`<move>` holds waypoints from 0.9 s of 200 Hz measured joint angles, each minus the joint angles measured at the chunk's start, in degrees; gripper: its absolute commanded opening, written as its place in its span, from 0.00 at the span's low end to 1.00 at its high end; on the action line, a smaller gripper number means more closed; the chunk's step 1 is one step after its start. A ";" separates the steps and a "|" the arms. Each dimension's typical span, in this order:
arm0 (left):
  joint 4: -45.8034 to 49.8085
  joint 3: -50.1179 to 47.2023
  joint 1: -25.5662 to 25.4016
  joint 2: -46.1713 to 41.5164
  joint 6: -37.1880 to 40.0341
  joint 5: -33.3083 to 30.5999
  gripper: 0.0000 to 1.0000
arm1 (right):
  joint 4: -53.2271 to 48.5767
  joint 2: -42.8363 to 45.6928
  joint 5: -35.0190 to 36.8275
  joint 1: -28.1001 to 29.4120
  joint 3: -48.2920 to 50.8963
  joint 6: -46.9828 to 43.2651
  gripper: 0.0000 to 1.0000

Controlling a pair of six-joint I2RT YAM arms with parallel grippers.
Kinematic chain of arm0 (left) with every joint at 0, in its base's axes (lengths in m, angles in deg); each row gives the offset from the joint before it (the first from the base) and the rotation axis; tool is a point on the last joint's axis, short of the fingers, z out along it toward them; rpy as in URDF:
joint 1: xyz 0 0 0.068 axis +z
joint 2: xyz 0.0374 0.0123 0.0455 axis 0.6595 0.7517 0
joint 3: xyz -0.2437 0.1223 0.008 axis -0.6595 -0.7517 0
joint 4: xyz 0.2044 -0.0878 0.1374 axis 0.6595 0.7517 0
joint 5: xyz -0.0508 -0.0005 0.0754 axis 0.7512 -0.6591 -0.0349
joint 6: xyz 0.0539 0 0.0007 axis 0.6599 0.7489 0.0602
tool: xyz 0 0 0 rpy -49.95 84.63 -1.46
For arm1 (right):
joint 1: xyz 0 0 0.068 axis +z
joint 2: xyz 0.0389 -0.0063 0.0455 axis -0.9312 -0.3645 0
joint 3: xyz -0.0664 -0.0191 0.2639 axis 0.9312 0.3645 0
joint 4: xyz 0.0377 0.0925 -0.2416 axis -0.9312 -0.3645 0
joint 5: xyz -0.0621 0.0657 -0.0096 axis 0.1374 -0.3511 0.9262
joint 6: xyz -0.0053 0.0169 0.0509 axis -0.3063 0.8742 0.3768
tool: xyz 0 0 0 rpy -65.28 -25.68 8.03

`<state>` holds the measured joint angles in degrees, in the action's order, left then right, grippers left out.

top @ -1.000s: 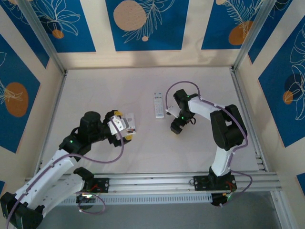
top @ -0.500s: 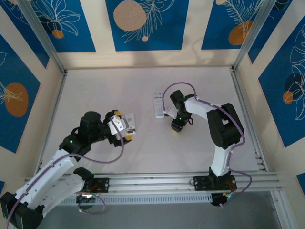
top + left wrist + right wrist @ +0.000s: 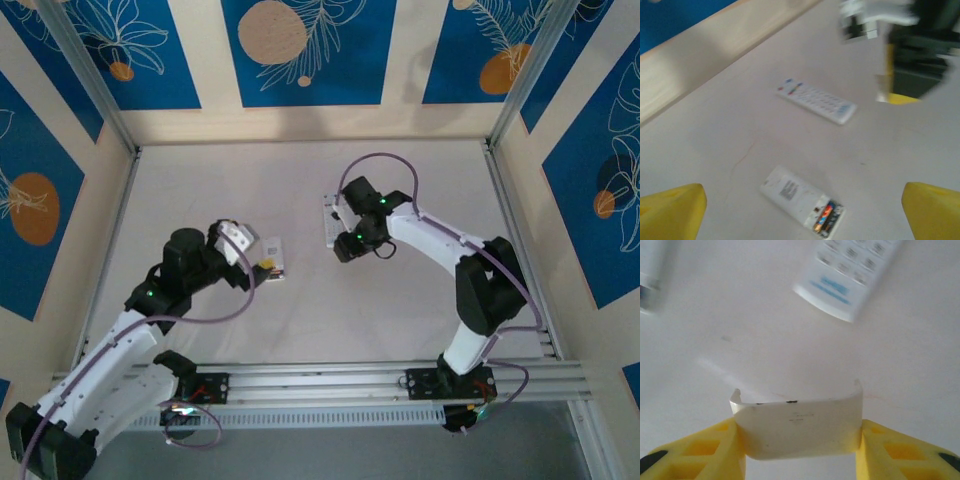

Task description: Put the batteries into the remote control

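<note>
A white remote control (image 3: 792,194) lies face down on the table, its end compartment open with batteries (image 3: 826,217) inside. In the top view this remote (image 3: 273,258) sits just right of my left gripper (image 3: 246,254). The left gripper (image 3: 802,215) hangs above it, open and holding nothing, its yellow fingertips (image 3: 671,210) wide apart. My right gripper (image 3: 799,442) is shut on a curved white battery cover (image 3: 797,426), held off the table. In the top view the right gripper (image 3: 347,244) is partly over the other remote.
A second white remote (image 3: 816,102) lies face up with its buttons showing, further back (image 3: 329,215) and partly under the right arm. Its end (image 3: 850,280) is just ahead of the held cover. Walls ring the table.
The right arm has swung left, towards the face-down remote, and its jaws have closed on the white cover. The left arm has turned its gripper a little above the face-down remote.
</note>
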<state>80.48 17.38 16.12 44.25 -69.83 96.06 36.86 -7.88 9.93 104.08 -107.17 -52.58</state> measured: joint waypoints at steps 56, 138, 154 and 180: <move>2.58 4.96 9.62 3.06 -11.04 -9.77 1.00 | -2.54 -6.91 5.05 13.75 -14.43 23.67 0.45; 2.62 4.63 9.77 -1.68 -11.37 -16.15 1.00 | -8.55 -28.55 9.40 19.74 -32.37 36.33 0.49; 2.60 4.33 9.77 -2.54 -11.37 -16.61 1.00 | -9.73 -30.71 10.38 20.61 -35.28 37.00 0.49; 2.56 4.07 9.77 -3.69 -11.32 -17.90 1.00 | -11.02 -32.85 11.52 21.35 -37.62 37.92 0.50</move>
<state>83.04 21.45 25.89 40.56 -81.16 78.16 25.84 -40.73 21.44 125.44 -144.79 -14.65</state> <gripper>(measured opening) 0.998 0.501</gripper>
